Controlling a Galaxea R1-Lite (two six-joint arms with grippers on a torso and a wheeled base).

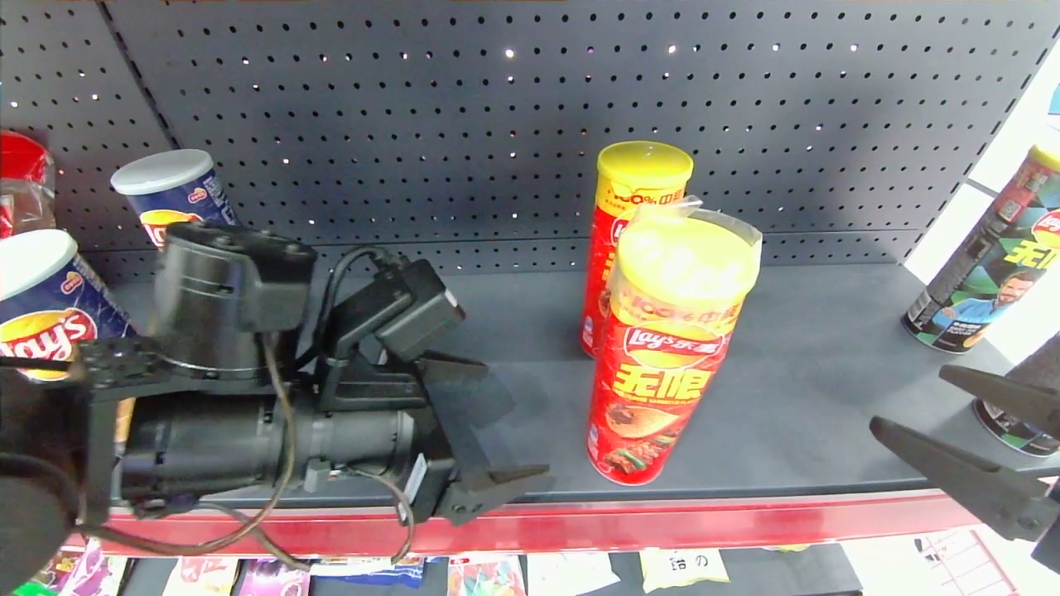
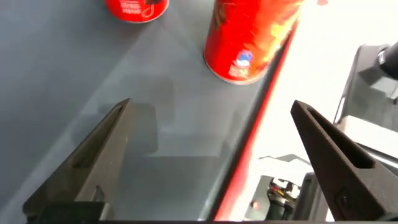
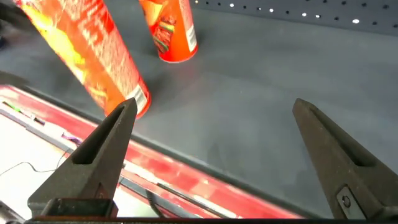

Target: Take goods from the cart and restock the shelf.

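I am counting two red canisters on the shelf (image 1: 828, 397), both standing upright and apart from each other. The front red canister (image 1: 662, 364) is standing near the red edge strip (image 1: 704, 521); the rear red canister (image 1: 633, 215) is standing behind it, toward the pegboard back (image 1: 497, 124). Both are wearing yellow lids, and the front one is carrying a loose clear film over its lid. Their labels are showing yellow lettering on red with a food picture low down; I am not spelling out the print.

At my left two blue canisters are standing, one farther back (image 1: 178, 194) and one nearer (image 1: 41, 290), each with a white lid and a round red-and-yellow logo; a red-lidded container (image 1: 21, 174) is sitting at the far left edge. At my right two dark canisters are standing, one (image 1: 990, 257) well back and one (image 1: 1014, 426) partly hidden behind my right arm.

My left gripper (image 1: 497, 430) is hanging over the front of the shelf, left of the front red canister, fingers spread and grasping nothing; my right gripper (image 1: 911, 399) is hanging at the shelf's right front, likewise spread and empty.

The head view is giving me the lids and labels; my wrist views are giving me the red canisters' bases on the grey shelf between my fingers. Coloured packets (image 1: 489, 575) are lying on the level below.
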